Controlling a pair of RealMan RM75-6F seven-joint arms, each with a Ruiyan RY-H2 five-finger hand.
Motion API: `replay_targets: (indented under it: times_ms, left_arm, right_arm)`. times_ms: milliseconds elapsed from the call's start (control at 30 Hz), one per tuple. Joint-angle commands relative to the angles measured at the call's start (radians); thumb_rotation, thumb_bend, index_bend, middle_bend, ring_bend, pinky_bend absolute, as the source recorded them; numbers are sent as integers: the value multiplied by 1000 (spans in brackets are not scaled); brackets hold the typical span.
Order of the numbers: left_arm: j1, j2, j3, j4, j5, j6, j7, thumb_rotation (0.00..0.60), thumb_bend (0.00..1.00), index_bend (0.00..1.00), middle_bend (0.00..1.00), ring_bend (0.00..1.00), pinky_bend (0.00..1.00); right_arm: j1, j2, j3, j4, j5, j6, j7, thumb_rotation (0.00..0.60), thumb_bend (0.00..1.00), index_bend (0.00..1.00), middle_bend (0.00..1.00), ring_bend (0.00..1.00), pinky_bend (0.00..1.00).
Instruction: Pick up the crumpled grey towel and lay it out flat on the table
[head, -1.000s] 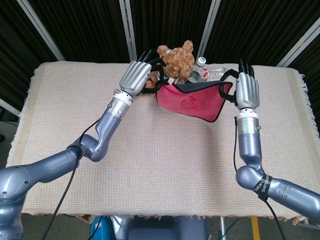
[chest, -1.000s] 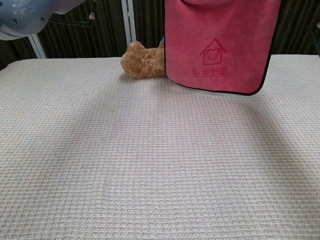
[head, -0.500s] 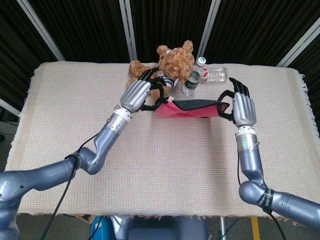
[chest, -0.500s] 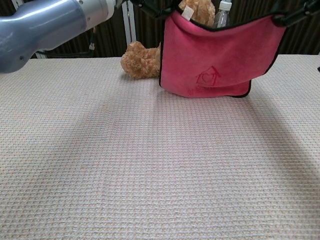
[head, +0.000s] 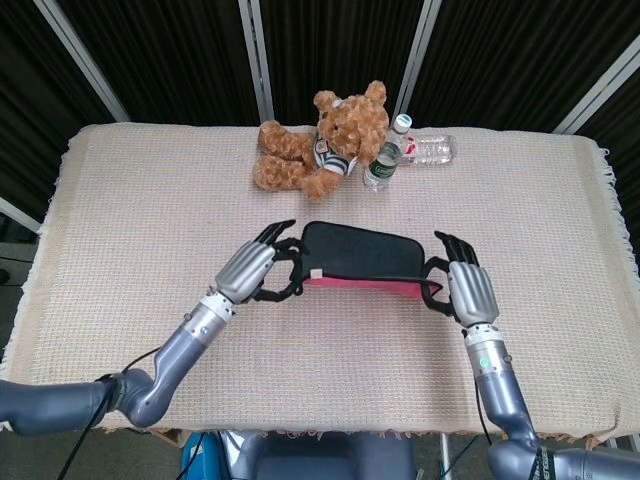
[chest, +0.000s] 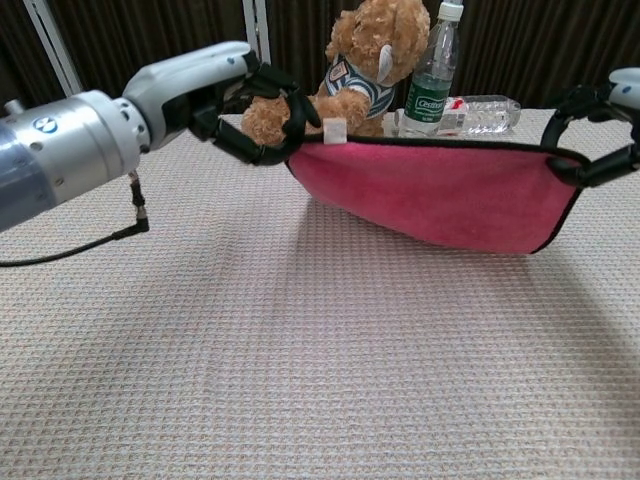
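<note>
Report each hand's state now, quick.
Left hand: holding one end of the towel, which shows both pink and dark grey here.
Right hand: holding the towel's other end.

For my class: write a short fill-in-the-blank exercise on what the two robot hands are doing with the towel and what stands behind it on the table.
1. The towel held between the left hand and right hand is ____ on its underside.
2. Behind it sits a brown teddy ____.
3. One bottle stands upright; the other bottle lies on its ____.

Missing words: pink; bear; side
</note>
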Motion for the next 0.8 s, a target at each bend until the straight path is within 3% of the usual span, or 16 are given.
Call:
replay_targets:
  times_ms: [33,200,433,800]
  left_arm:
    - [48,17,47,-44,40,33,12,600,507,637,300,2,26]
    - [108,31,100,-95,97,65,15,600,506,637,301,2,26]
    - [166,31,147,-124,154,93,34,600,507,637,301,2,26]
    - [223,-12,169,-92,161,81,53,600,507,639,304,3,26]
  right_arm:
    - [-51,-18,-67,-17,-71,28,17,600,523,675,105,0,0]
    - [-107,-43,-143,12,-149,44,42,600,523,675,105,0,0]
    - [-162,-69,-204,58,-218,45,73,600,523,675,105,0,0]
    - [-211,-129,-237,140,-260,15,117,600,524,675,105,0,0]
